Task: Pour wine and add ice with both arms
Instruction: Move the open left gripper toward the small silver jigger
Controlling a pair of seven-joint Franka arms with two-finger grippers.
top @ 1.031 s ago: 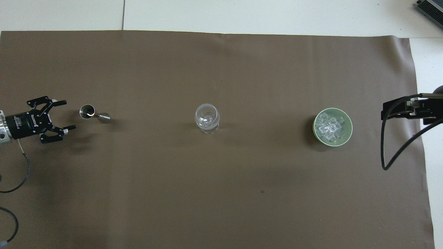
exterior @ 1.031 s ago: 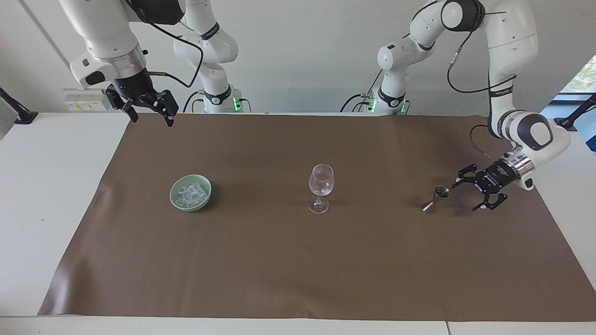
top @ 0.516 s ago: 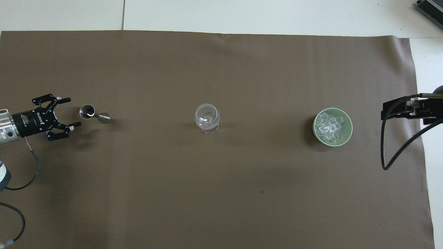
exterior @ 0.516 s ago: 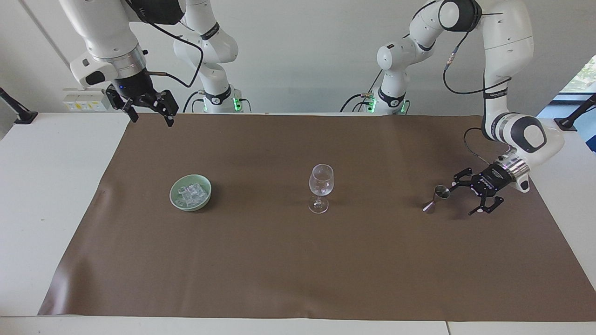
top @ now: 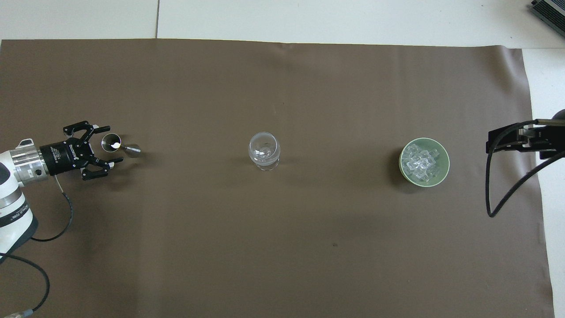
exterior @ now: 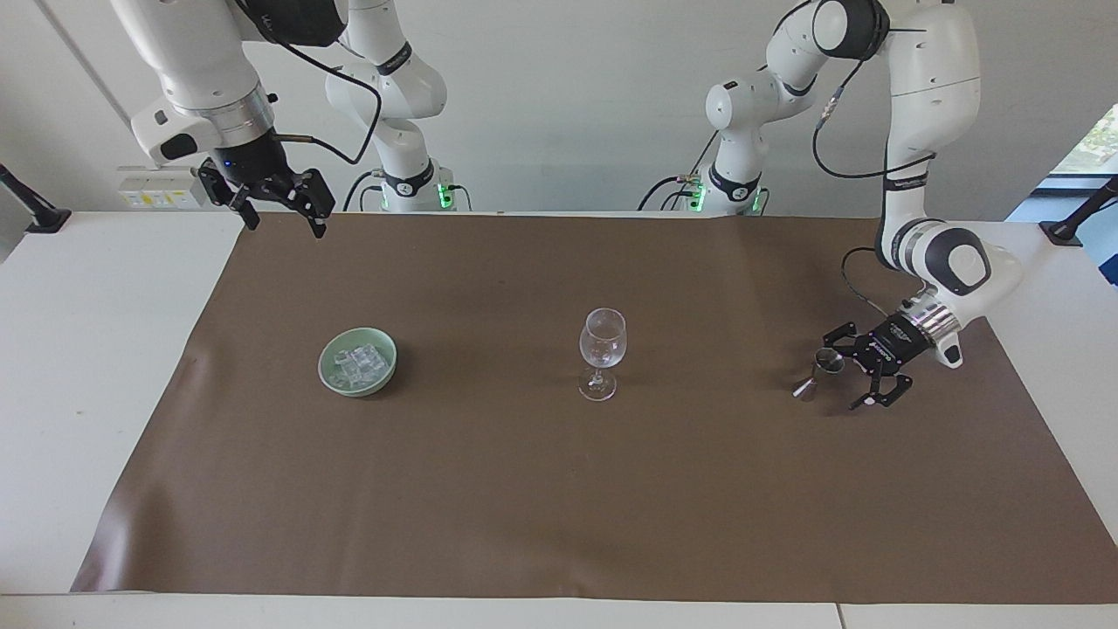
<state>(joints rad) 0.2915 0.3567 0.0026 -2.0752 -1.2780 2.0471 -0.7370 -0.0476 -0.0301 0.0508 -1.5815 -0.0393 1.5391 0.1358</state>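
Left gripper (exterior: 849, 371) low beside steel jigger (exterior: 817, 370), fingers spread wide, not touching. Right gripper (exterior: 278, 208) waits raised over brown mat (exterior: 559, 489) edge, fingers apart, empty. Ice (exterior: 358, 364) in green bowl (exterior: 332, 377); wine glass (exterior: 601, 354) mid-bench.

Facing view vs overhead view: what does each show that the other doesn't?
Only the facing view: both arm bases, the wall, and the right tool whole, open, raised above the cloth's edge at the right arm's end.
Only the overhead view: straight down into the jigger's cup and the wine glass.
Both: the brown cloth, the green bowl of ice, and the left tool open beside the jigger.
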